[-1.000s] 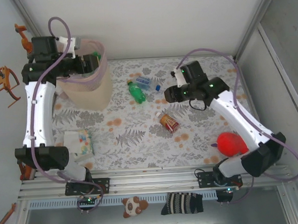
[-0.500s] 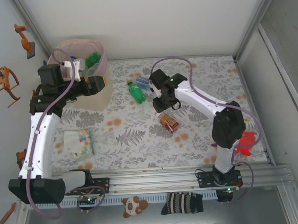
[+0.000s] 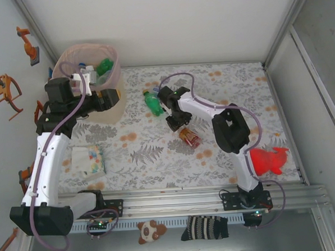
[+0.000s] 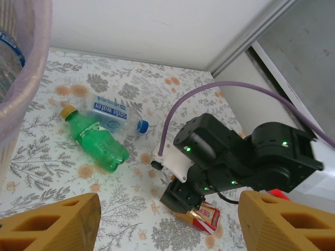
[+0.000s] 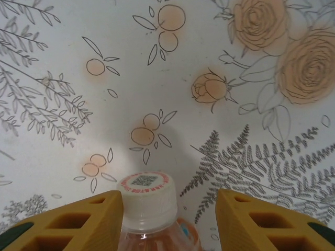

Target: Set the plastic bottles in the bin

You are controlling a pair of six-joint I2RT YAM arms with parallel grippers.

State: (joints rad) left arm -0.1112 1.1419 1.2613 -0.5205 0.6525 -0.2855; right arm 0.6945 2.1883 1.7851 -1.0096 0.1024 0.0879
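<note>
- Two yellow fingers [image 5: 78, 222] of the right gripper [image 5: 168, 201] are seen spread to either side of a bottle [image 5: 145, 198]. One is set against the white cap, while a strip of flowered table [image 5: 63, 52] is left bare between the cap and the other.
- A small square code is printed on top of that cap, as shown by the right wrist view; it cannot be read.
- From above, the right gripper [image 3: 174, 120] is placed at the cap end of this copper-coloured bottle [image 3: 189, 138], which is laid flat on the table with a red label. The label's writing is too small to be made out.
- The left gripper [image 4: 166, 197] is held wide apart with nothing between its fingers. From above, the left gripper [image 3: 109, 99] is seen against the near wall of the bin [image 3: 108, 116].
- Beyond the right arm, a green bottle [image 4: 94, 138] with a yellow cap is laid just beside a clear bottle [image 4: 112, 111]. On the latter's blue label "soda water" can be read, upside down, in the left wrist view.
- Inside the pink bin, several bottles [image 3: 104, 66] are shown by the top view, a green one uppermost.
</note>
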